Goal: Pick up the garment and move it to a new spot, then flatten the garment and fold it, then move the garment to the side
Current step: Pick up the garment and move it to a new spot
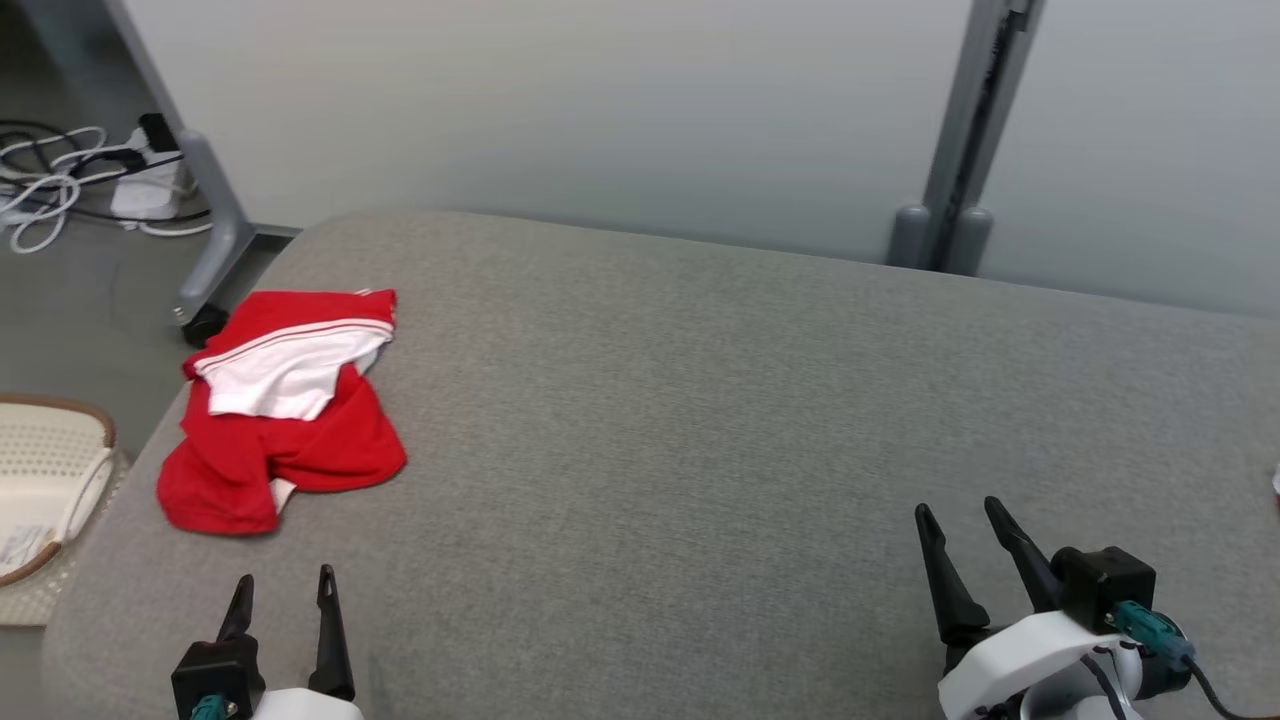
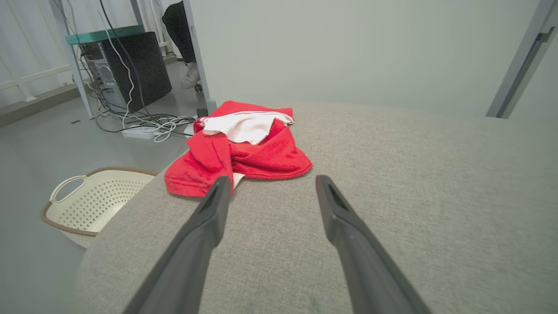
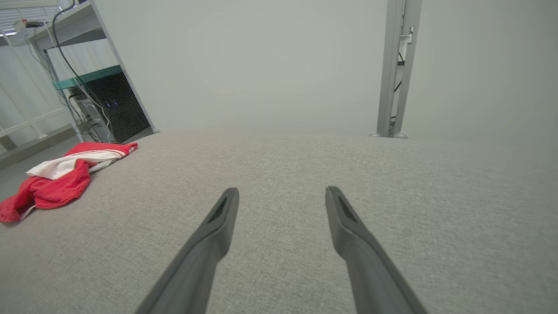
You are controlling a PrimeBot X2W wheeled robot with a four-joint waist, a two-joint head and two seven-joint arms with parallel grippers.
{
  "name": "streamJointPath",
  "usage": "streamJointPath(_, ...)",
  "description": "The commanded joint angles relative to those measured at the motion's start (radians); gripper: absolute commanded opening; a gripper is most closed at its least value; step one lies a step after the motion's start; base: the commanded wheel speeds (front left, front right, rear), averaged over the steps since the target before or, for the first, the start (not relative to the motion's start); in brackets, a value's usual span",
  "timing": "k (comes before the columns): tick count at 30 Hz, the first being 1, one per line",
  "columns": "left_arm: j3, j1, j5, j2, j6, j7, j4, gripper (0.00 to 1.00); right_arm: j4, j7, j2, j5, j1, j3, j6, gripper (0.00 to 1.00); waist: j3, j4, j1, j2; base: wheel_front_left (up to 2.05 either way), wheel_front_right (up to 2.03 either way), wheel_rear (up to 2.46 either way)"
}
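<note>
At far left, a pale perforated basket is seen on the floor beside the worktop, partly cut off by the picture's edge. Next to it, the garment, red with a white panel, is shown crumpled at the worktop's left corner, close to the rim. The left hand is held just short of it, spread apart and empty. Well to the right, the right hand is likewise spread and empty over bare grey covering. A risk is judged here: if only one loose layer is pinched, the bundle may be dragged over the left rim and dropped towards the basket. The covering could also be snagged by too low an approach. The garment's type, sleeves and hems cannot be made out, its underside being hidden, and both arms are cropped at the lower edge
</note>
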Motion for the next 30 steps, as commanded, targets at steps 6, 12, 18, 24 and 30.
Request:
streamJointPath(6, 0.042, 0.018, 0.006, 0.008, -0.007, 0.000, 0.001, 1.00, 0.000, -0.005, -0.006, 0.015, -0.009, 0.037, 0.000, 1.00, 0.005, 0.117, 0.0000, 0.0000, 0.00, 0.00, 0.00)
streamJointPath(12, 0.069, 0.025, 0.009, 0.006, -0.018, 0.000, 0.002, 1.00, -0.002, -0.005, -0.006, 0.017, -0.013, 0.061, 0.000, 1.00, 0.011, 0.161, 0.0000, 0.0000, 0.00, 0.00, 0.00)
streamJointPath(18, 0.082, 0.003, -0.015, 0.003, -0.034, 0.000, 0.017, 1.00, 0.000, -0.005, -0.006, 0.002, -0.027, 0.071, 0.000, 1.00, 0.033, 0.156, 0.0000, 0.0000, 0.00, 0.00, 0.00)
streamJointPath(24, 0.096, -0.071, -0.060, 0.002, -0.072, 0.000, 0.068, 1.00, -0.001, -0.005, -0.006, -0.037, -0.052, 0.067, 0.000, 1.00, 0.098, 0.107, 0.0000, 0.0000, 0.00, 0.00, 0.00)
streamJointPath(30, 0.119, -0.224, -0.070, 0.011, -0.099, 0.000, 0.159, 1.00, -0.006, -0.005, -0.006, -0.099, -0.086, 0.049, 0.000, 1.00, 0.190, 0.060, 0.0000, 0.0000, 0.00, 0.00, 0.00)
